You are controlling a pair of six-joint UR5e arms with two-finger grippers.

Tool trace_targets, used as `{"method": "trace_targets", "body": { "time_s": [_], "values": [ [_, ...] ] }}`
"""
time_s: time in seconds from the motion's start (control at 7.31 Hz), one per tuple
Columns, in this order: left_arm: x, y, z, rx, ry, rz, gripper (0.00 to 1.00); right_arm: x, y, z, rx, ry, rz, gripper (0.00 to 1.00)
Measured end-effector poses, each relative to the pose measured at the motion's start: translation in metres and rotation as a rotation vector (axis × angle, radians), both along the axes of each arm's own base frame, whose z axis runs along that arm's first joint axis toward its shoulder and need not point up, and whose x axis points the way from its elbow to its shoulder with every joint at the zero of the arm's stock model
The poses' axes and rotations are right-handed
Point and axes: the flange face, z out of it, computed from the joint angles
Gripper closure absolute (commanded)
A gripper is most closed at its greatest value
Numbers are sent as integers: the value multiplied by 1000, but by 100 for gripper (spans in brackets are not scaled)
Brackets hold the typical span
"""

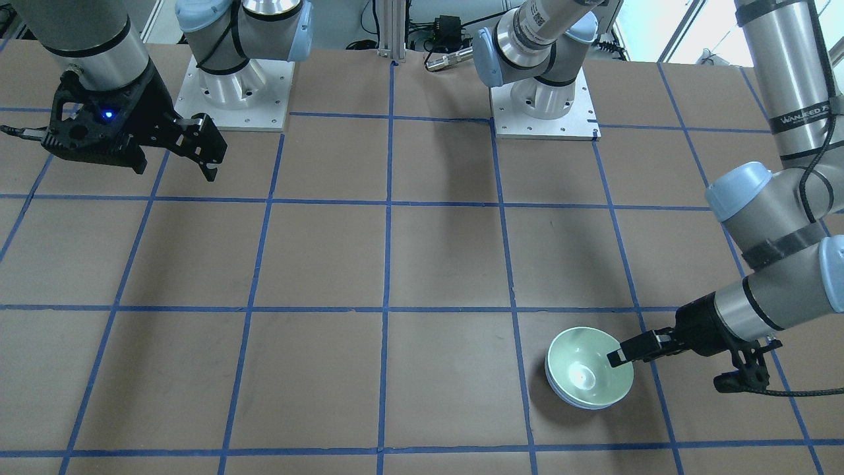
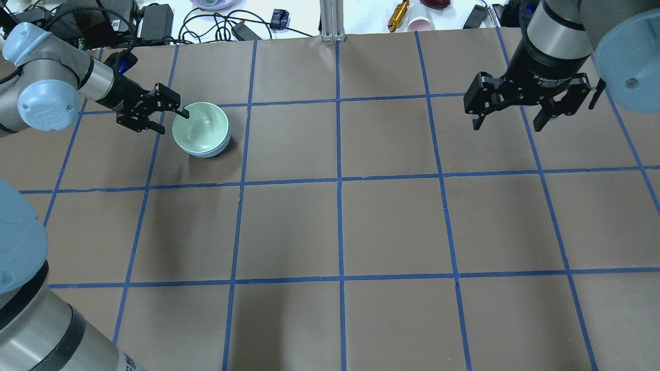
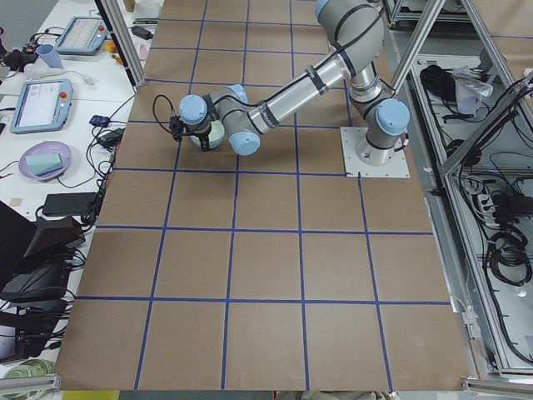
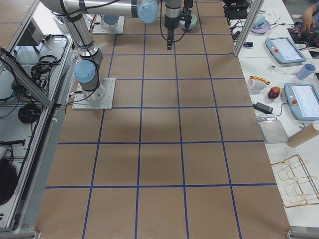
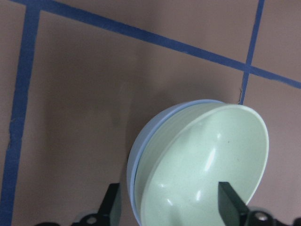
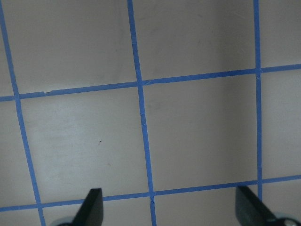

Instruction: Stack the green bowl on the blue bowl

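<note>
The pale green bowl (image 1: 589, 367) sits nested inside the blue bowl (image 1: 568, 396), upright on the table. Only a thin blue rim shows under it in the overhead view (image 2: 210, 153) and in the left wrist view (image 5: 133, 165). My left gripper (image 2: 167, 119) is open at the stack's edge. One finger (image 5: 229, 203) is over the green bowl's inside (image 5: 207, 165) and the other (image 5: 112, 203) is outside the blue wall. My right gripper (image 2: 510, 121) is open and empty, high above bare table, far from the bowls.
The brown table carries a grid of blue tape lines (image 2: 339, 180). The two arm bases (image 1: 544, 99) stand at the robot's edge. Cables, a cup and small tools (image 2: 407, 15) lie beyond the far table edge.
</note>
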Motion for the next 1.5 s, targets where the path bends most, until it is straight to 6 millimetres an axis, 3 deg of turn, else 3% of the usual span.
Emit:
{"method": "trace_targets", "body": {
  "time_s": [0.27, 0.55, 0.82, 1.09, 1.5],
  "values": [
    [-18, 5, 29, -6, -77, -13, 0, 0, 0, 0, 0, 0, 0, 0],
    [-46, 20, 76, 0, -178, -37, 0, 0, 0, 0, 0, 0, 0, 0],
    [-69, 46, 133, 19, -229, -52, 0, 0, 0, 0, 0, -1, 0, 0],
    [-112, 77, 183, 8, -338, -92, 0, 0, 0, 0, 0, 0, 0, 0],
    [-167, 135, 247, -10, -369, -90, 0, 0, 0, 0, 0, 0, 0, 0]
  ]
}}
